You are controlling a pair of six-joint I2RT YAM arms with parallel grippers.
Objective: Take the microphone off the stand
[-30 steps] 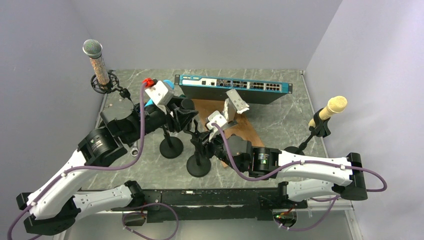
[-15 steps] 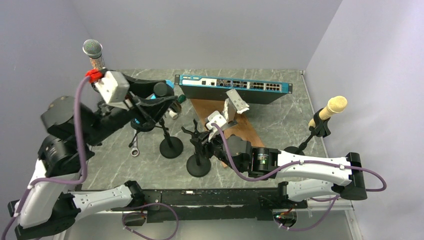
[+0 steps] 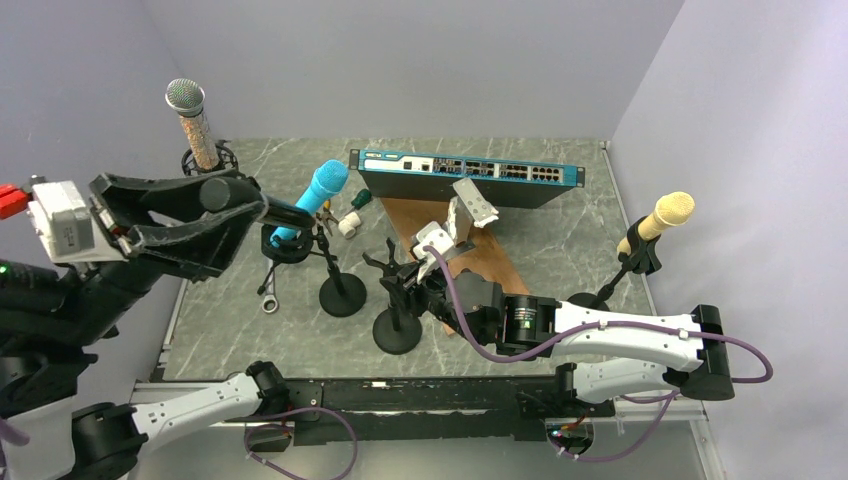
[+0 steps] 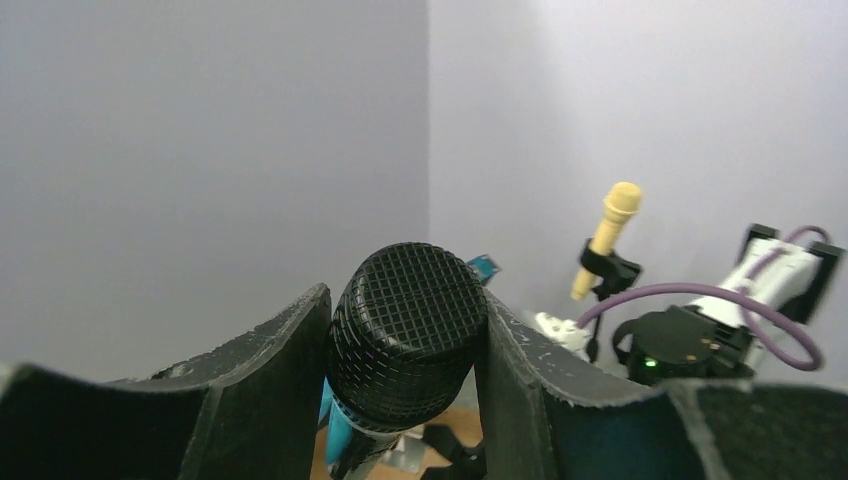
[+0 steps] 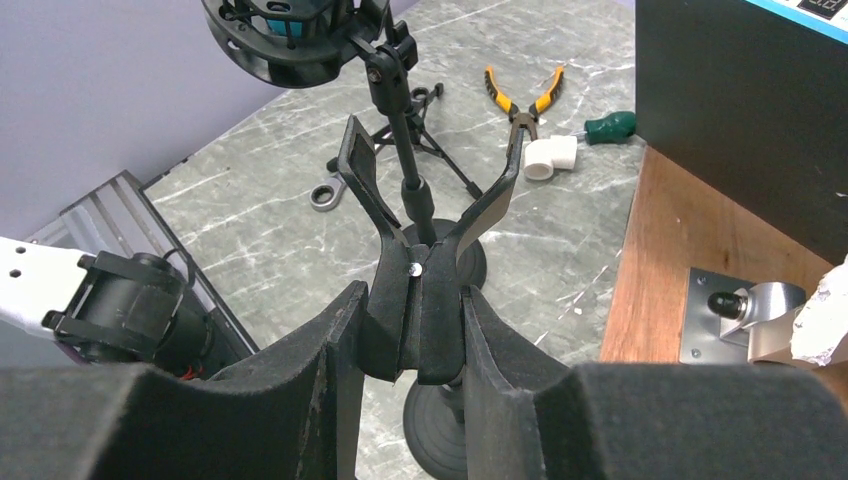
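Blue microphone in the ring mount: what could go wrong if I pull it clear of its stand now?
1. The blue handheld microphone appears still seated in the black ring-shaped shock mount. The right gripper clamps the empty black clip stand instead, so the mount's own stand is unbraced and may tip.
2. The left gripper pinches a black microphone's rounded mesh end, which might slip out.

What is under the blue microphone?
Below the blue microphone sits a black ring mount on its stand. The mic's lower end and the ring overlap, as it still rests in the mount.
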